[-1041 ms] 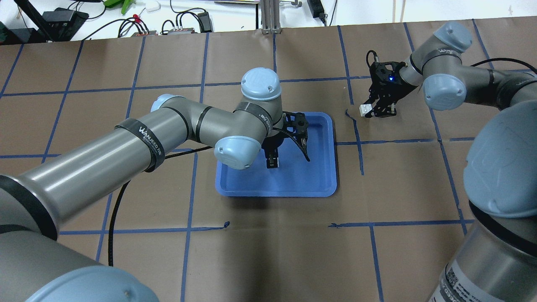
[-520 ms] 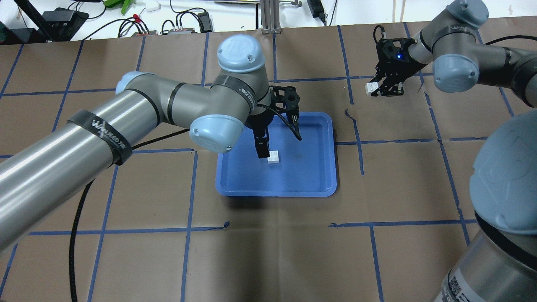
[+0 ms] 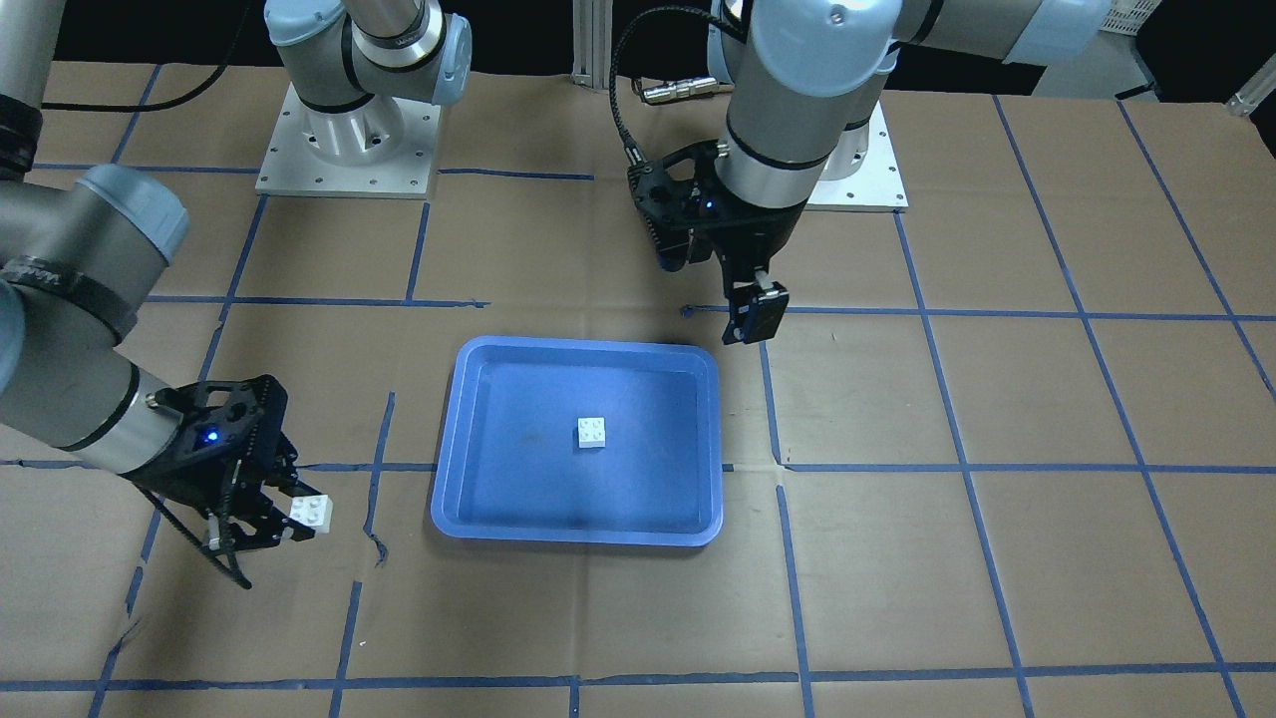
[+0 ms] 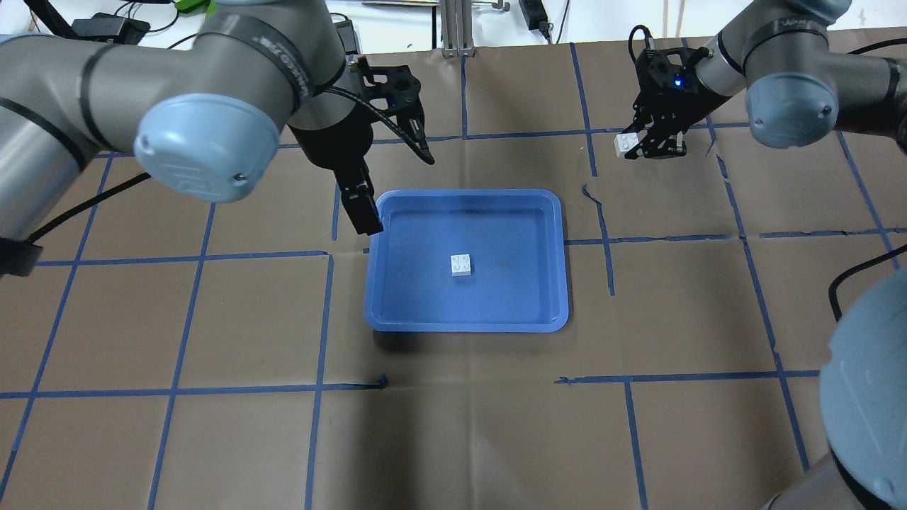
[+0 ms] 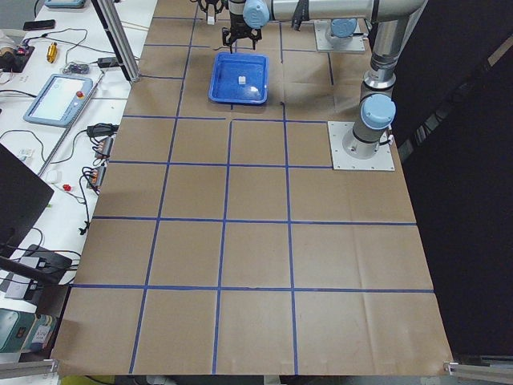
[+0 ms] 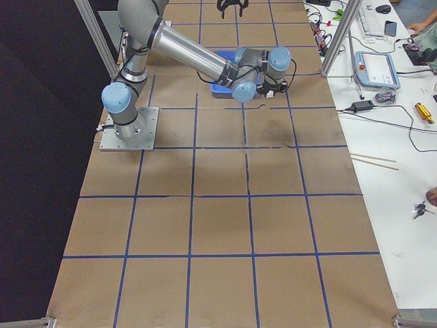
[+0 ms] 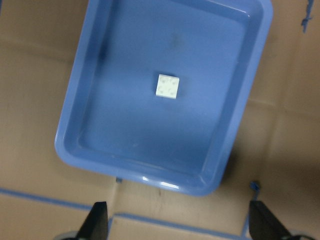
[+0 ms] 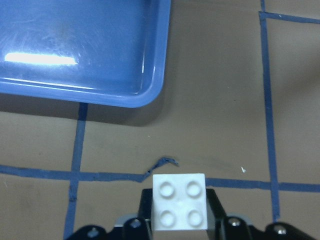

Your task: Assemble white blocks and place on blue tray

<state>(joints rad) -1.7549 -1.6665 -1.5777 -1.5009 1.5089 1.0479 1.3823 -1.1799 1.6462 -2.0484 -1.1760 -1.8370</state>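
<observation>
Two pieces not yet joined: pinches one small white square studded plastic brick (image 4: 624,144) in the right gripper (image 4: 641,149), away from the shallow blue plastic tray (image 4: 524,301). Has the second white brick (image 4: 462,265) lying mid-tray, near the wide-open, empty left gripper (image 4: 397,190). Next, likely: carry over, square up, press down.

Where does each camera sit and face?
Front-facing: opposite robot, facing it; left gripper, right gripper.
Overhead: behind robot, looking down; both grippers.
Exterior left: table's left end; grippers far.
Exterior right: opposite end; right arm nearer.
Left wrist: above blue tray, downward; fingertips.
Right wrist: beside tray, downward; gripped white block.
Both wrist views show tray.
</observation>
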